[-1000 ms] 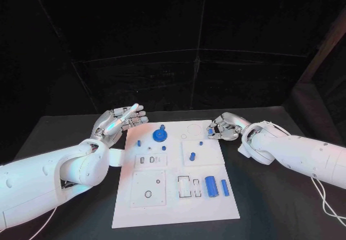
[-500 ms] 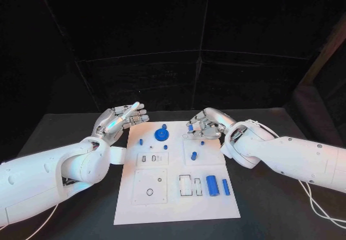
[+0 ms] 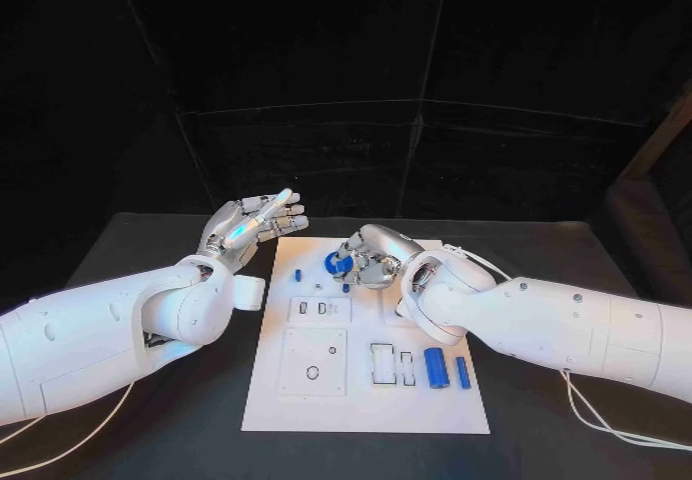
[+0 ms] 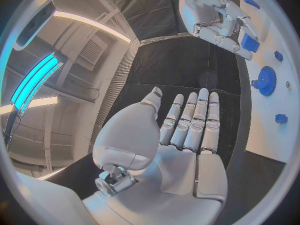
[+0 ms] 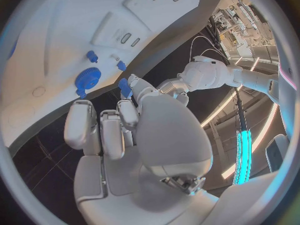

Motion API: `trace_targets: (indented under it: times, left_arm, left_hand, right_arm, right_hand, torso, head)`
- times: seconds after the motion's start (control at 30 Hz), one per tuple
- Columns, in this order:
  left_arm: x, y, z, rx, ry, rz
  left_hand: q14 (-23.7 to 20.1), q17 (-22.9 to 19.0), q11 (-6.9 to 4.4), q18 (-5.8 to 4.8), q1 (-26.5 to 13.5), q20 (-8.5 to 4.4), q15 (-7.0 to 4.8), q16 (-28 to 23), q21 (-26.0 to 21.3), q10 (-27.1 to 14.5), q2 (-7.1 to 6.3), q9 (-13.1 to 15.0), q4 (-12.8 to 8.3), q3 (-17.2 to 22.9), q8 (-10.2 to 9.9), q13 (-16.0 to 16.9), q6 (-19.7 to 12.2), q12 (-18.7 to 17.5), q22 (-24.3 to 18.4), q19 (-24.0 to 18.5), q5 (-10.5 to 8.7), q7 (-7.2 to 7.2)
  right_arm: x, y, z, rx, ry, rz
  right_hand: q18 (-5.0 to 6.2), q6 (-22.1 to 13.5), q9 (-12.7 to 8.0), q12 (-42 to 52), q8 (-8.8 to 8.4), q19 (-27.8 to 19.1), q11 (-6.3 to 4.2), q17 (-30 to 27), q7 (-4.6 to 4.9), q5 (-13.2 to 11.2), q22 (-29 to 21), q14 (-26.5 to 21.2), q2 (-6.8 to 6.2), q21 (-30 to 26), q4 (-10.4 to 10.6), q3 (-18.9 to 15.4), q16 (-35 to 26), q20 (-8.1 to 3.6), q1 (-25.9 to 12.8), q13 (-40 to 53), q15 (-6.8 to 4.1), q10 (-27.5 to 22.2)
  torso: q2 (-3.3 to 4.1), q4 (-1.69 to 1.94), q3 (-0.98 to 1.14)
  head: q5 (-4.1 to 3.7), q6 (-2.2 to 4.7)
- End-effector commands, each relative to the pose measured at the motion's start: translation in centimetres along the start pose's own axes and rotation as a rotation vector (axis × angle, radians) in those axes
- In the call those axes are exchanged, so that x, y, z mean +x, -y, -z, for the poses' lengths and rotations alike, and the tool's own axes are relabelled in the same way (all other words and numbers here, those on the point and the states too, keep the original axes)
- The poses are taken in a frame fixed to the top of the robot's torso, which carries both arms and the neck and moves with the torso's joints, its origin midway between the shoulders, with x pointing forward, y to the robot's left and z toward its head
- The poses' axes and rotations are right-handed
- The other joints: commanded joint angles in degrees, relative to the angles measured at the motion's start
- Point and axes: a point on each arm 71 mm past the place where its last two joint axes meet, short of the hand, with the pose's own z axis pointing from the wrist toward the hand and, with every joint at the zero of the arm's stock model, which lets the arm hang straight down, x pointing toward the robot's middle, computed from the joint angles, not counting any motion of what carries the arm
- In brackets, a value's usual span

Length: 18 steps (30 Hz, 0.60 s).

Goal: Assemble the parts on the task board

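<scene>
I can read no text, label, brand or number anywhere. The task board [image 3: 361, 400] under my hands bears only outlined slots and holes, with no lettering, and the blue parts [image 3: 434, 368] carry no markings I can make out.

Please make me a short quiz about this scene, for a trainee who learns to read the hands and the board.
1. True or false: the left hand holds a blue part.
2. What does the right hand pinch? A) a small blue piece B) a white screw C) nothing
3. Name the toothed blue part on the task board nearest the right hand.
Key: 1 false; 2 A; 3 the gear.
</scene>
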Motion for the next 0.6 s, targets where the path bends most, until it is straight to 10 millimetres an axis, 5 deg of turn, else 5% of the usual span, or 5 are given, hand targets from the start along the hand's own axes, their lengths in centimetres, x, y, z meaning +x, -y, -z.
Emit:
trace_targets:
  times: [0.03, 0.23, 0.6]
  left_arm:
    - [0.3, 0.2, -0.2, 0.004, -0.020, 0.007]
    - [0.5, 0.1, -0.4, 0.003, -0.027, 0.010]
    - [0.6, 0.0, -0.5, 0.003, -0.031, 0.012]
  left_hand:
    - [0.41, -0.01, -0.21, 0.86, -0.16, 0.16, -0.14, -0.35, -0.24, 0.41, 0.09, 0.07, -0.35, -0.03, 0.04, 0.06, 0.26, 0.21, 0.02, 0.42, -0.21, 3.23]
    - [0.59, 0.01, -0.27, 0.91, -0.15, 0.15, -0.20, -0.33, -0.33, 0.64, 0.20, 0.08, -0.40, 0.04, 0.15, 0.06, 0.45, 0.37, 0.03, 0.58, -0.20, 3.19]
    - [0.71, 0.02, -0.31, 0.94, -0.15, 0.15, -0.24, -0.31, -0.38, 0.76, 0.25, 0.09, -0.41, 0.06, 0.21, 0.07, 0.55, 0.46, 0.03, 0.66, -0.21, 3.17]
  right_arm:
    - [0.9, -0.2, -0.3, 0.047, -0.040, 0.062]
    - [2.8, -1.2, -0.7, 0.038, -0.079, 0.111]
    - [4.4, -1.5, -0.6, 0.044, -0.130, 0.156]
  right_hand:
    - [-0.63, 0.25, 0.01, -0.10, 0.18, -0.11, -0.15, 3.96, 0.08, 0.34, 0.01, 3.72, 0.30, 0.22, -0.09, 0.35, -0.05, -0.30, -0.64, 0.06, -0.36, -0.18]
    - [-0.62, 0.37, 0.03, -0.17, 0.20, -0.13, -0.16, 3.95, 0.07, 0.34, -0.03, 3.72, 0.18, 0.21, -0.12, 0.42, -0.06, -0.30, -0.84, 0.02, -0.37, -0.15]
    - [-0.61, 0.59, 0.04, -0.23, 0.20, -0.13, -0.19, 3.91, 0.02, -0.01, -0.03, 3.72, -0.14, 0.20, -0.15, 0.51, -0.10, -0.31, -1.35, 0.00, -0.39, -0.07]
  torso:
    - [-0.24, 0.25, -0.43]
    - [-0.09, 0.18, -0.16]
    - [-0.10, 0.16, -0.10]
  head:
    - [0.24, -0.34]
    - [0.79, -0.65]
    - [0.83, -1.33]
